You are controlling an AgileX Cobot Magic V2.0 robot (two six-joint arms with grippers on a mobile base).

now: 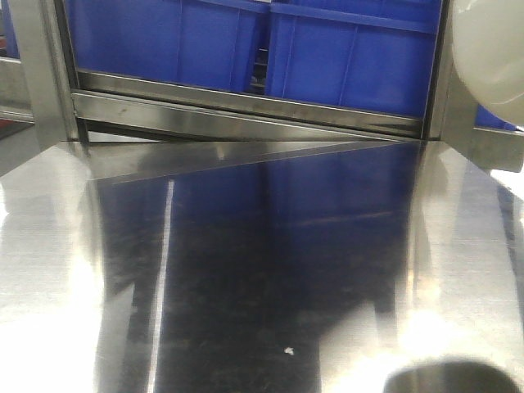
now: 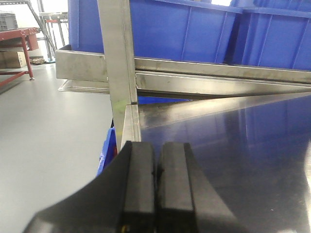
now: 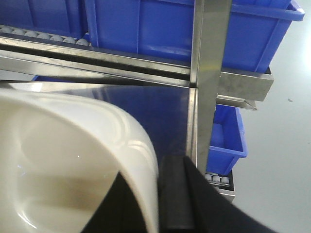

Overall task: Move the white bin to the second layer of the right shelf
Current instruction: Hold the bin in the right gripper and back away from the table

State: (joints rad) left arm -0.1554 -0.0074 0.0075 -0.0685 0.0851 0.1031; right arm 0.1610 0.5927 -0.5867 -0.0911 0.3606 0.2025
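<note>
The table (image 1: 246, 270) is a flat, mirror-like steel sheet in which blue is reflected. Behind it, a shelf level (image 1: 246, 86) fronted by a steel bar (image 1: 246, 115) is carried between steel posts (image 2: 119, 53). Blue crates (image 1: 164, 37) are set side by side on this level. In the right wrist view, small white rollers (image 3: 39, 35) are visible under the crates. A grey floor (image 2: 43, 131) and a red bench (image 2: 17, 39) are visible at the left of the left wrist view.

The bin (image 3: 73, 160) is glossy cream-white, with rounded walls and a thin rim. It is held clear of the table at the right edge of the front view, in front of the right post at crate height. It is not set on the shelf level. Its wall is clamped between the fingers of the right claw (image 3: 146, 187). The left claw (image 2: 155, 150) is closed with its pads touching and nothing between them, near the table's left edge.
</note>
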